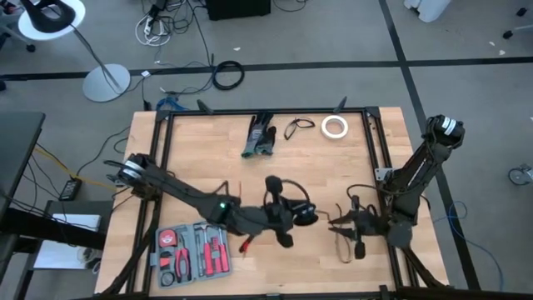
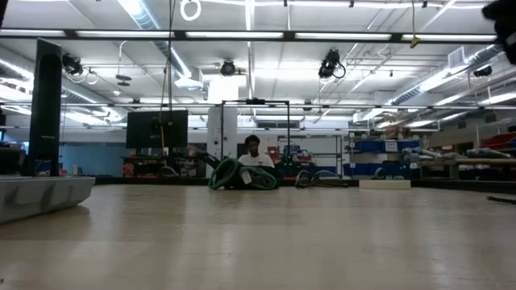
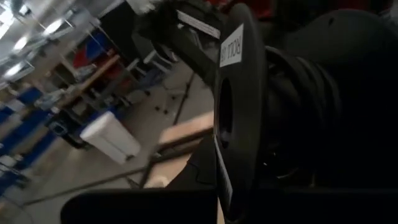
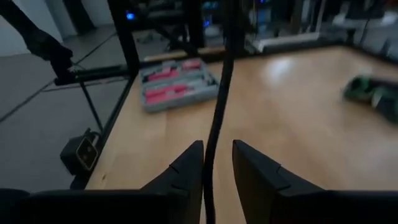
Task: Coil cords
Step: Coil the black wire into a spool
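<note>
The cord bundle (image 1: 301, 213) is a round black puck with a loose loop (image 1: 279, 187), above the table's middle. My left gripper (image 1: 287, 219) is shut at it. In the left wrist view the bundle shows as a black labelled disc (image 3: 239, 112) with cord wound beside it (image 3: 298, 93). My right gripper (image 1: 343, 225) stands to its right, part open around a thin black cord (image 4: 217, 93). A pair of eyeglasses (image 1: 298, 127) lies flat near the far edge. My left gripper is shut on the cord bundle, coming at it level from the table's left. The bundle and the gripper itself hide the place of contact, so the part held cannot be told. The bundle stands on edge in front of the wrist, off the tabletop. My right gripper (image 4: 217, 146) has the thin cord (image 4: 212, 163) between its two fingers (image 4: 189, 165), which lie across it. The fingers come nearly level from the table's right side. Above them the cord runs up; below the gripper a slack loop (image 1: 341, 248) hangs.
A grey tool case (image 1: 191, 250) with red-handled tools lies at the near left. A green and black bundle (image 1: 260, 137) and a white tape roll (image 1: 336, 127) lie near the far edge. Black frame rails (image 1: 162, 158) border the table. A person sits beyond the table (image 2: 253, 149).
</note>
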You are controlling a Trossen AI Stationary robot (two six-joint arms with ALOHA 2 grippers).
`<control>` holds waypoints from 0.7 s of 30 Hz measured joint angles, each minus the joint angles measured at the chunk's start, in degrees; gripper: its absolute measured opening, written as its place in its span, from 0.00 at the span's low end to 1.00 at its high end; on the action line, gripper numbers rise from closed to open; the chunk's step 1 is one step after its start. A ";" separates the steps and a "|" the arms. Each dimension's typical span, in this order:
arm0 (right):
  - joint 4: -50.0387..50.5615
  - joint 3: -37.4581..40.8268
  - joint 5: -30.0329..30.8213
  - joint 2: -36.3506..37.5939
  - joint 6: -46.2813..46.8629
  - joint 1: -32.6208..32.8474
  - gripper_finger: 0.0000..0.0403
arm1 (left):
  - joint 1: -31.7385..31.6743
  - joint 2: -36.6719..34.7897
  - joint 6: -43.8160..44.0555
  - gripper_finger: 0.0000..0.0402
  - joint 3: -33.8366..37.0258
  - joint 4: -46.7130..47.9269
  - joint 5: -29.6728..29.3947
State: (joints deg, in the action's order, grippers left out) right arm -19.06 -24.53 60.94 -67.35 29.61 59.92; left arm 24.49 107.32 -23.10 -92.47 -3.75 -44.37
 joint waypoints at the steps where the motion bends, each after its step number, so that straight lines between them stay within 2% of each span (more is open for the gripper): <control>1: 1.11 0.00 -1.69 -0.01 1.69 -0.94 0.21 | 0.39 0.91 1.07 0.00 0.00 -0.01 -0.71; 7: 3.96 0.00 -12.36 -0.03 6.39 -7.67 0.23 | 2.70 7.09 1.23 0.00 0.02 2.10 -7.32; 15: 8.18 -0.04 -13.61 -0.05 9.92 -10.84 0.23 | 3.39 8.55 10.48 0.00 0.04 10.87 -5.70; 21: 5.00 -0.04 -14.28 -0.25 8.84 -14.06 0.23 | 1.98 8.53 5.19 0.00 0.02 6.14 -6.93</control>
State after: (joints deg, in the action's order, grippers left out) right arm -14.06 -24.58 46.66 -67.60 38.45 45.86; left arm 26.47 115.85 -17.91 -92.44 2.39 -51.30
